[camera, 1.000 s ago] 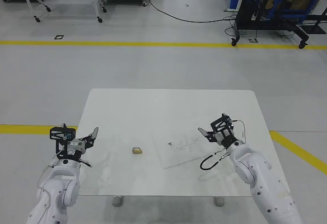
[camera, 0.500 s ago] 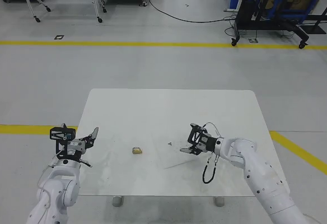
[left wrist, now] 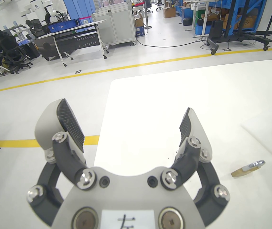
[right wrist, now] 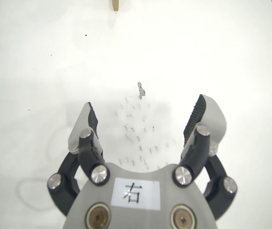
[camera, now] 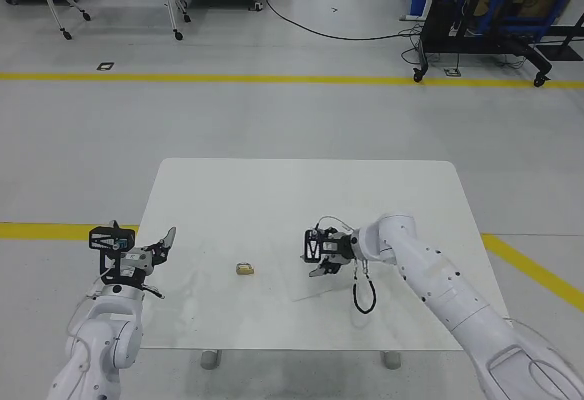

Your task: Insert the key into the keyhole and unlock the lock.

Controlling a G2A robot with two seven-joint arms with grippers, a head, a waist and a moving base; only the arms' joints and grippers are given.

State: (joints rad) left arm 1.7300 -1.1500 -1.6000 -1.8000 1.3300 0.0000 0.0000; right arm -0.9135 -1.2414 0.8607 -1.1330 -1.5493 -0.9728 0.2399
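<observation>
Found the lock [camera: 244,269], a small brass padlock with a silver shackle, standing upright on the white bench [camera: 302,190], toward the near edge and left of the middle. Saw the key [right wrist: 141,90], small and silver, lying flat on the bench, well apart from the lock and to its right, at the far end of a patch of small dark scuff marks [right wrist: 136,134]. Noted the right pincer [camera: 312,255] over the middle of the bench, spread wide with nothing between its pads, fingertips pointing toward the lock. Placed the key just ahead of those fingertips in the right wrist view, roughly on the line midway between them and touched by neither. Noted the left pincer [camera: 144,243] at the bench's left edge, likewise spread wide and holding nothing. Saw the lock in the left wrist view off to the right side of that pincer, well clear of its ribbed pads [left wrist: 69,122].
</observation>
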